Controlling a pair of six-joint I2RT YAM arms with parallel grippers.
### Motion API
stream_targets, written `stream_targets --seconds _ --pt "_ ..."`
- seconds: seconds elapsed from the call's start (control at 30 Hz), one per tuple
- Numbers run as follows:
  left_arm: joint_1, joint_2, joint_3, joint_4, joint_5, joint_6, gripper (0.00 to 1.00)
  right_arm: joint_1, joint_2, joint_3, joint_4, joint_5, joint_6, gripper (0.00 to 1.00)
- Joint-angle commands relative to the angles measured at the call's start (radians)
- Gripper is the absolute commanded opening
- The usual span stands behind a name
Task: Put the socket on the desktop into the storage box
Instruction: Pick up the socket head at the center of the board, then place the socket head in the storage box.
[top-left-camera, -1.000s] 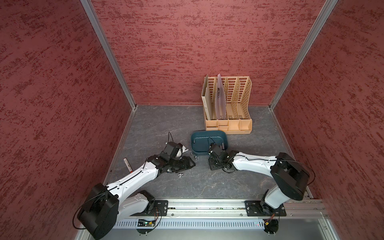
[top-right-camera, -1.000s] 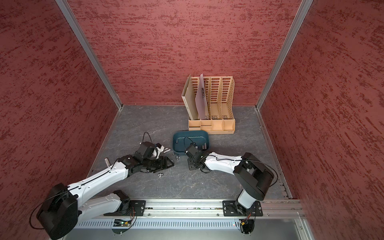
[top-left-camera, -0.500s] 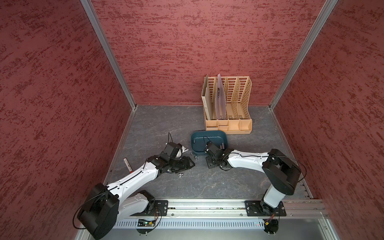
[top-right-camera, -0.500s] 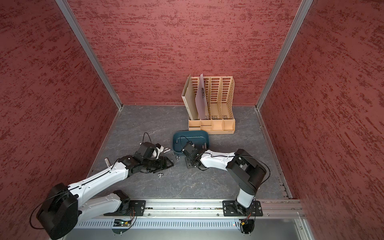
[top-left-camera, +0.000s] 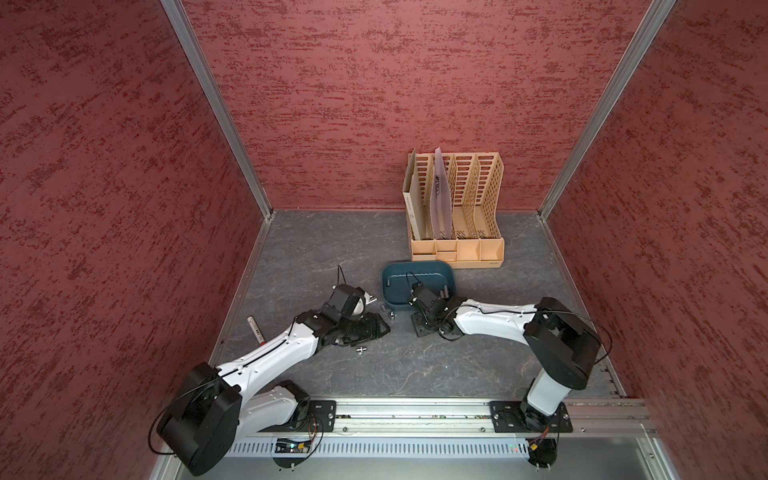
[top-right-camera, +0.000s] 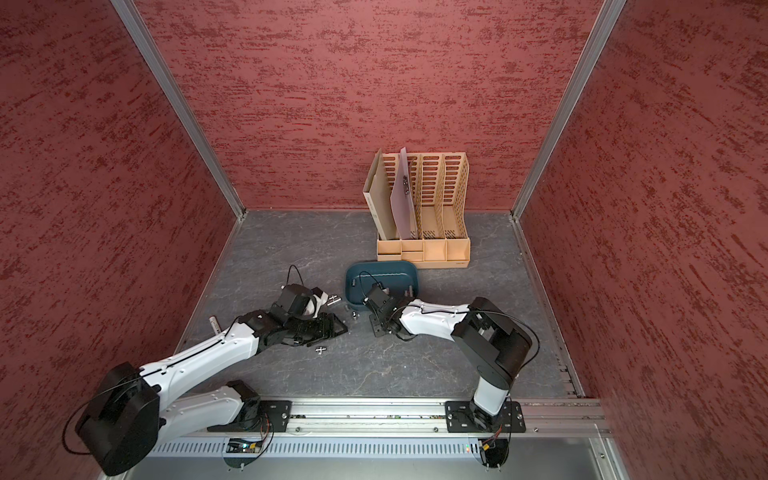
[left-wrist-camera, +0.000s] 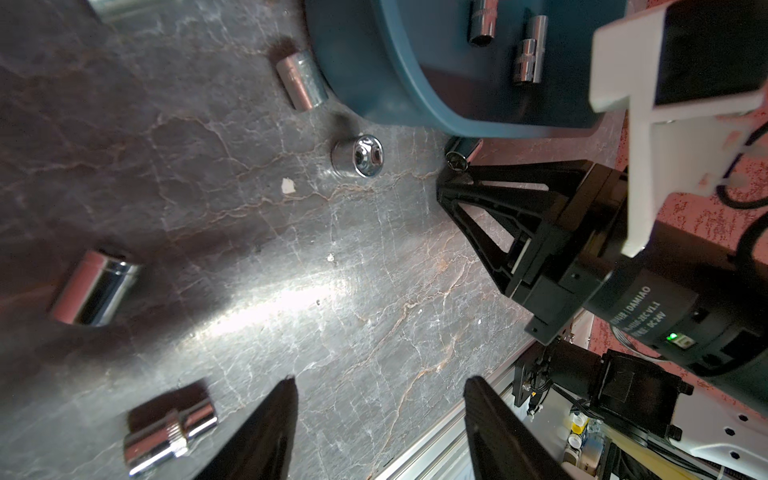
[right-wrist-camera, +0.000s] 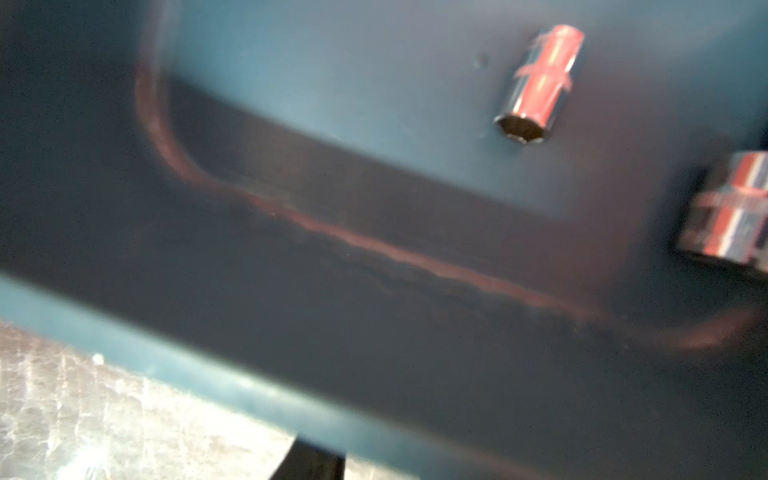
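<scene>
One socket (left-wrist-camera: 463, 153) by R hand (left-wrist-camera: 451, 179), L wrist cam only

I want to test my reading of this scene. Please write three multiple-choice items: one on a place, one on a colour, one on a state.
1. Where does the storage box stand?
A. in front of the file rack
B. on the metal rail
C. inside the file rack

2. What colour is the storage box?
A. tan
B. white
C. dark teal

3. How is the left gripper?
A. shut on a socket
B. open, nothing between its fingers
C. gripping the box

Answers: 1 A, both top views show it at the rack's base; 2 C, its walls are teal; 3 B, the left wrist view shows bare table between the fingers.
</scene>
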Motion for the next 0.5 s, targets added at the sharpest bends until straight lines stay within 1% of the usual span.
stream_targets --seconds 0.0,0.2,0.47 --pt "0.001 -0.002 0.003 0.025 -0.006 -0.003 0.66 0.015 -0.047 -0.009 -0.029 -0.009 0.003 0.28" --pt "-0.001 0.009 0.025 0.035 -0.006 -0.006 0.67 0.021 -0.149 -0.034 -0.046 -0.036 0.045 0.28" --pt "-0.008 0.046 0.067 0.086 0.003 -0.030 0.67 0.011 -0.235 -0.011 -0.115 -0.018 0.072 0.28"
